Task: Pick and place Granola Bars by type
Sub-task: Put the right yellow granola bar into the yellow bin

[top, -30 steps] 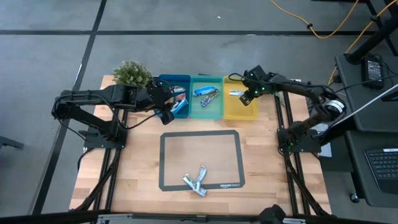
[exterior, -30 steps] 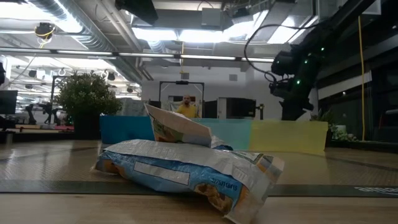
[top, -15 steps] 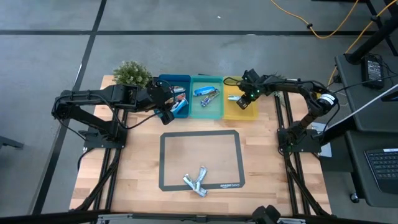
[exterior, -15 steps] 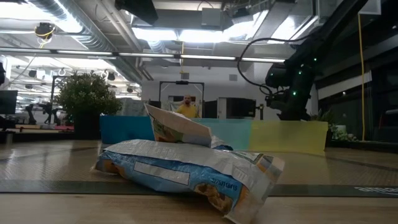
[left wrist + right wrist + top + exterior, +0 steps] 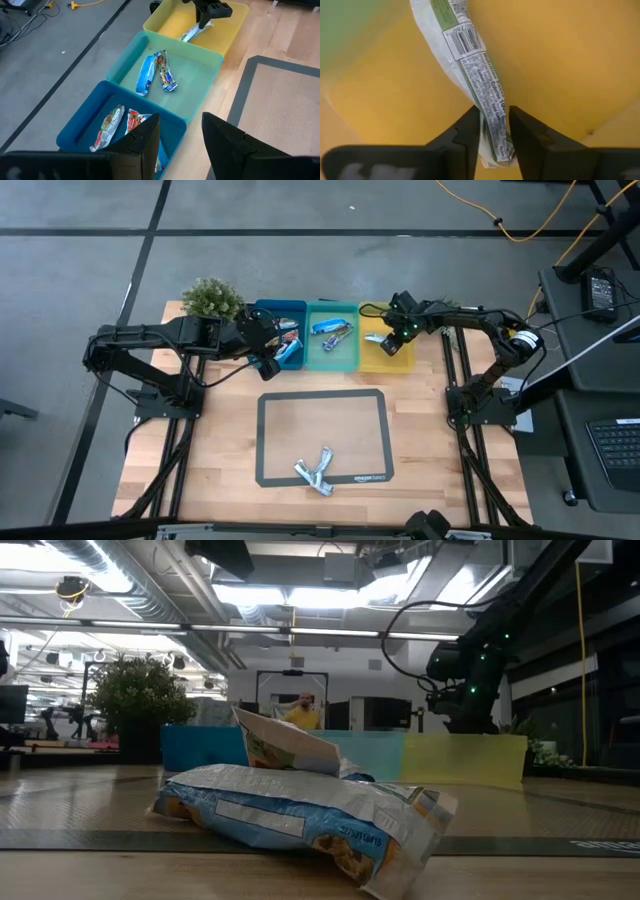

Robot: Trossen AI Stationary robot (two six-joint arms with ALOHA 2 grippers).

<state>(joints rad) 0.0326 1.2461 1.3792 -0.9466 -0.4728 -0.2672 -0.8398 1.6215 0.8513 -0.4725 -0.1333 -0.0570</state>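
My right gripper (image 5: 494,135) is down inside the yellow bin (image 5: 385,352), opening to let go of a silver-and-green granola bar (image 5: 470,55). My left gripper (image 5: 181,145) hangs open over the near side of the blue bin (image 5: 280,330) with nothing between its fingers. The blue bin holds red-and-green bars (image 5: 112,127). Two blue-and-white bars (image 5: 155,75) lie flat in the teal bin (image 5: 332,338). A few more bars (image 5: 315,470) lie in a loose pile on the dark-edged mat (image 5: 322,430) near the table's front edge. My right gripper is releasing the bar's near end (image 5: 492,112) from between its two fingers, which stand at the two long edges. The fingers come steeply from above. The wrapper looks narrowed where they meet it. The rest of the bar runs away over the bin's yellow floor (image 5: 560,65).
A potted plant (image 5: 212,298) stands at the far left, beside the blue bin. The three bins sit in a row along the table's far edge. Bare wood (image 5: 220,430) lies on both sides of the mat.
My right gripper has gone down into the yellow bin with the silver-and-green bar, shifting a little toward the table's left; it has kept still over the last half second.
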